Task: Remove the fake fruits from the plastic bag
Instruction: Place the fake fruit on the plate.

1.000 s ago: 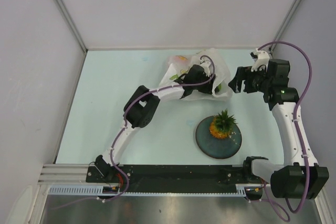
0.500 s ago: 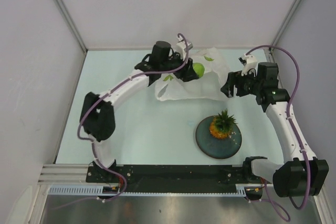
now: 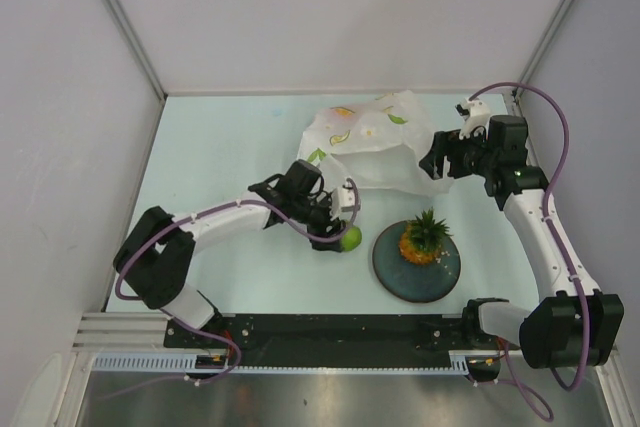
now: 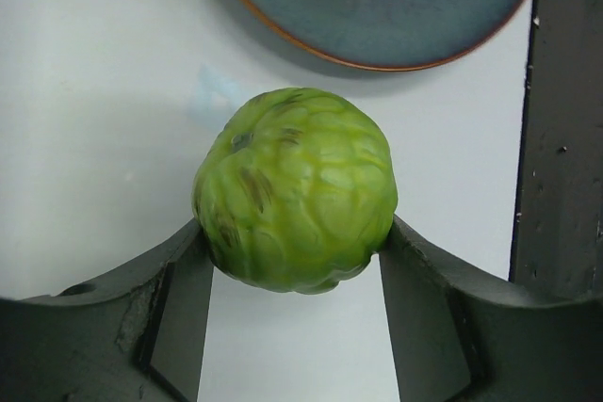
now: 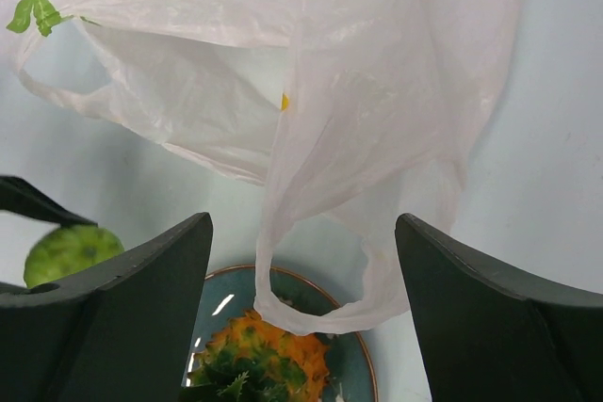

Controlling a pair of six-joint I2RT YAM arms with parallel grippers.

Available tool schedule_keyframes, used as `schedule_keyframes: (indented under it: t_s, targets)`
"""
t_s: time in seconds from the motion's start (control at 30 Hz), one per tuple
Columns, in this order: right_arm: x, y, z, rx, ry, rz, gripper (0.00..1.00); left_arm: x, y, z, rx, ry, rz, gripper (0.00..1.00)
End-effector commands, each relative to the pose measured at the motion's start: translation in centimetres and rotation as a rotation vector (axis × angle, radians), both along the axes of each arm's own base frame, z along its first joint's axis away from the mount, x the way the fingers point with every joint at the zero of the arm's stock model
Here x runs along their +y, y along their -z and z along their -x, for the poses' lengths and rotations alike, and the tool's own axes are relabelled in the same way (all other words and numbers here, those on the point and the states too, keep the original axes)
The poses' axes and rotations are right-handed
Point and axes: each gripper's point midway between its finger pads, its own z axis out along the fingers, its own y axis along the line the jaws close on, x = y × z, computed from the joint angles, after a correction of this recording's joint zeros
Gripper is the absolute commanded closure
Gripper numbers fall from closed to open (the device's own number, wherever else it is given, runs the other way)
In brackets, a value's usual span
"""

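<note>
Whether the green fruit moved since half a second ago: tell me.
Yes. The green fruit left the plastic bag and came nearer, now just left of the plate.

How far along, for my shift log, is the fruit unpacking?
Done: the pineapple sits on the plate. In hand: the left gripper clamps the green fruit beside the plate, not yet released. Left: the right gripper is open at the plastic bag; any fruit inside it isn't visible.

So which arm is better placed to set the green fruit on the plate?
Left. The left gripper is shut on the green fruit, right beside the plate. The right gripper is open, farther off at the plastic bag, holding no fruit.
</note>
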Motion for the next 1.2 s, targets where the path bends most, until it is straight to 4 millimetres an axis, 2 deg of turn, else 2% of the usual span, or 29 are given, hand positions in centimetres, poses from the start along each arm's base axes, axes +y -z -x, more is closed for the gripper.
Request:
schedule_keyframes:
  t_s: [0.0,0.13,0.2,0.3,0.37,0.57,0.7,0.77,0.83,0.87,0.93,1.03,1.17]
  targets:
    - [-0.4,-0.7,-0.4,-0.039,0.026,-0.002,0.16,-3.1,-2.6,-0.7,-0.236,0.102,0.133,1.00]
    - [-0.9,-0.4,-0.1,-0.037,0.040,0.005,0.16,-5.0,-1.7,-0.3,-0.224,0.126,0.152,1.00]
    - [-1.3,-0.4,0.1,-0.037,0.051,0.008,0.16,-5.8,-2.0,-0.4,-0.229,0.140,0.165,1.00]
    - [-1.7,-0.3,0.3,-0.039,0.062,0.007,0.16,-6.5,-1.6,-0.4,-0.241,0.157,0.172,1.00]
    - [-1.8,0.1,0.3,-0.031,0.068,0.004,0.16,-7.1,-1.0,-0.1,-0.244,0.205,0.173,1.00]
    - [-1.7,0.2,0.0,-0.029,0.063,0.000,0.16,-9.1,-1.2,-0.2,-0.304,0.316,0.171,1.00]
    - [-1.7,0.4,-0.1,-0.021,0.065,-0.003,0.16,-9.3,-0.4,0.5,-0.226,0.346,0.124,1.00]
    - [-1.7,0.4,-0.1,-0.019,0.067,-0.002,0.16,-9.3,-0.1,0.7,-0.182,0.320,0.119,0.99]
    - [-1.8,0.5,-0.1,-0.016,0.071,0.002,0.16,-9.6,-0.9,0.6,-0.147,0.237,0.155,0.98]
    - [-1.8,0.5,-0.1,-0.018,0.074,0.002,0.15,-9.3,-0.4,0.9,-0.109,0.191,0.154,0.98]
    - [-1.9,0.3,-0.3,-0.026,0.075,0.003,0.15,-10.0,-1.7,0.6,-0.016,0.057,0.201,0.98]
    - [-1.9,0.1,-0.3,-0.032,0.066,0.012,0.15,-10.5,-2.3,0.4,0.131,-0.119,0.234,0.98]
    - [-1.9,0.6,-0.3,-0.009,0.056,0.026,0.15,-10.9,-1.5,0.1,0.191,-0.228,0.225,0.99]
